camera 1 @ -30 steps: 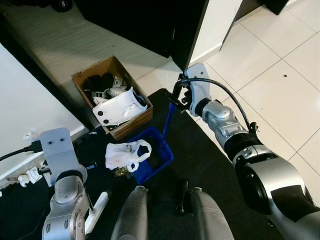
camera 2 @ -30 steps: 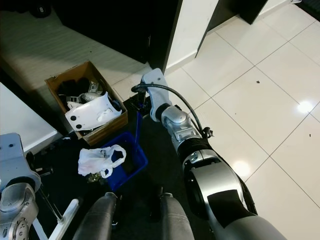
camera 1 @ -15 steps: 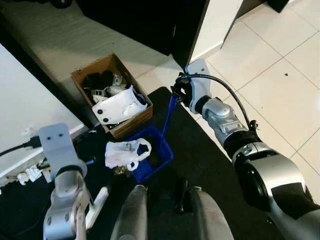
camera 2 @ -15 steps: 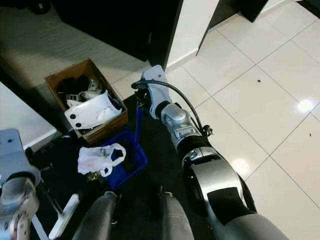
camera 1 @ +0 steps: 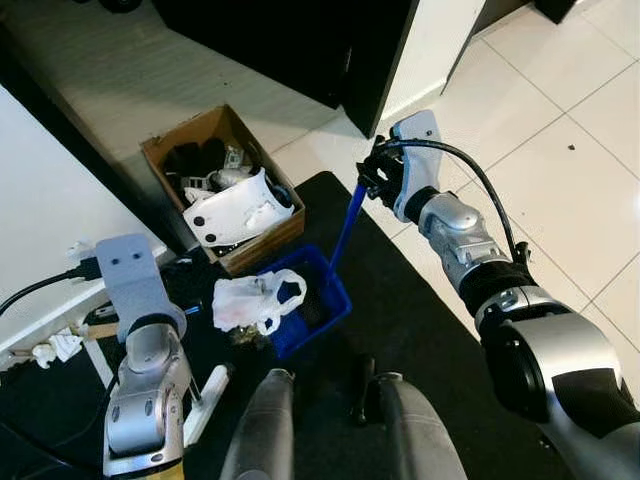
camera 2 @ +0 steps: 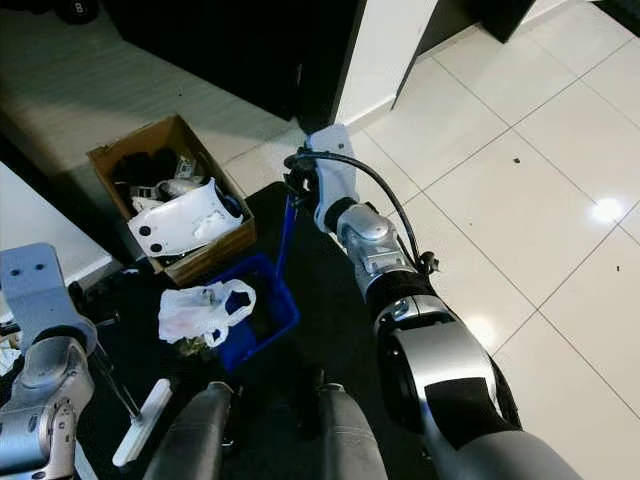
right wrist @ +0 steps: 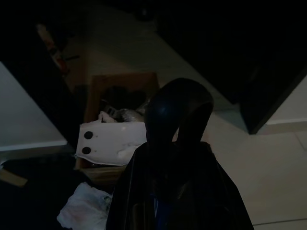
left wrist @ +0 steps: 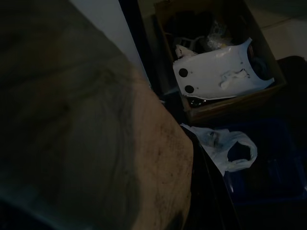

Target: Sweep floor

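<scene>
Right gripper (camera 1: 372, 183): clamped on the blue dustpan handle (camera 1: 346, 226)'s top.
Dustpan (camera 1: 309, 299): near a white bag (camera 1: 253, 299).
Left gripper (camera 1: 120, 315): finger state cannot be told.

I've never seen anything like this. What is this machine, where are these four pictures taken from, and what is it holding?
This is a walking humanoid robot with two silver arms. Two pictures come from cameras in its head, looking down at the floor; the two dark ones come from cameras on its wrists. Its right hand is closed on the blue handle of a blue dustpan that stands on a black mat. A crumpled white plastic bag lies against the pan. Behind it sits a cardboard box of odds and ends. The left arm is low, beside a white brush on the mat; I cannot tell whether it grips it.
</scene>
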`<state>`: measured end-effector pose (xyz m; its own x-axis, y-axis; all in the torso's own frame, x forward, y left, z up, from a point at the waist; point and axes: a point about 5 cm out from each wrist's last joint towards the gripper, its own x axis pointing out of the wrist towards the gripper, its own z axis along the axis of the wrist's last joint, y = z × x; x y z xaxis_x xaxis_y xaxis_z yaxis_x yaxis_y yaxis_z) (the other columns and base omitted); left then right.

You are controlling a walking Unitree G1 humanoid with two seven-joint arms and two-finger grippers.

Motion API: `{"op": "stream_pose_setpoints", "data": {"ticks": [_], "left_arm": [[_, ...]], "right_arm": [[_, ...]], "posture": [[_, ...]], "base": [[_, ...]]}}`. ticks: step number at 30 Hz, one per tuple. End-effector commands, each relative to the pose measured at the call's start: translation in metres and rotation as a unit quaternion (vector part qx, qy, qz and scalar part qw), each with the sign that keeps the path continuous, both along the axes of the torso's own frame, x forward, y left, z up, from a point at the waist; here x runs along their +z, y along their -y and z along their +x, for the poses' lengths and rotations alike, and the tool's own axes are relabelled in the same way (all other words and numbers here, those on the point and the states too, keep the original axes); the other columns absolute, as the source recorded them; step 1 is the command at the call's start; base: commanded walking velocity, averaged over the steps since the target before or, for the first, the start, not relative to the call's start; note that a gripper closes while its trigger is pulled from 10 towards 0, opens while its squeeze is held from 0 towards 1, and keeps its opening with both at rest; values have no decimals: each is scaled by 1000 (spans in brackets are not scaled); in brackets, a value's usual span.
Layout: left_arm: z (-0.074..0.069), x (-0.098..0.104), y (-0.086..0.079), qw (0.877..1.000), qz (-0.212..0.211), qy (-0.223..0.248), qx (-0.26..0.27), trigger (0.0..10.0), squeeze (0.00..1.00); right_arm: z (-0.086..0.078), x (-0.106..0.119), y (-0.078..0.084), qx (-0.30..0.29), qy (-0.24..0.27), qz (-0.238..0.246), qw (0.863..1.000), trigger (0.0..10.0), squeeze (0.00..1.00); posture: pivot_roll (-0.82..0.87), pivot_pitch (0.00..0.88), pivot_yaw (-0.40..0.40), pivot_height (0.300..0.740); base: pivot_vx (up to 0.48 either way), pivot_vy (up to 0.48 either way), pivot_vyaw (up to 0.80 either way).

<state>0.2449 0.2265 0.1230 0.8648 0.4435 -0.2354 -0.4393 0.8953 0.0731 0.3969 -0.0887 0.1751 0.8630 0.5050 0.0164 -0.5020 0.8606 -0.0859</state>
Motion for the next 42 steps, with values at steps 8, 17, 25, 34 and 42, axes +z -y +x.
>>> {"op": "stream_pose_setpoints", "data": {"ticks": [8,17,25,34,42], "left_arm": [[10,0,-1,1000,15,-1,-19,10000,0],[19,1,1,998,28,-5,-52,10000,0],[24,-2,6,997,31,-11,-64,10000,0],[26,-5,11,997,31,-14,-72,10000,0],[31,-1,6,997,40,-6,-59,10000,0]], "right_arm": [[5,6,33,-103,-3,25,994,10000,0],[-2,-25,50,-160,-84,64,981,10000,0],[-7,-41,46,-164,-137,96,972,10000,0],[-12,-47,36,-101,-106,14,989,10000,600],[-12,-45,32,-59,-97,-24,993,10000,0]], "posture": [[132,191,-54,740],[120,183,-39,740],[118,181,-36,740],[120,192,-40,740],[120,202,-40,740]], "base": [[0,0,0],[0,0,0],[0,0,0],[0,0,0],[0,0,0]]}}
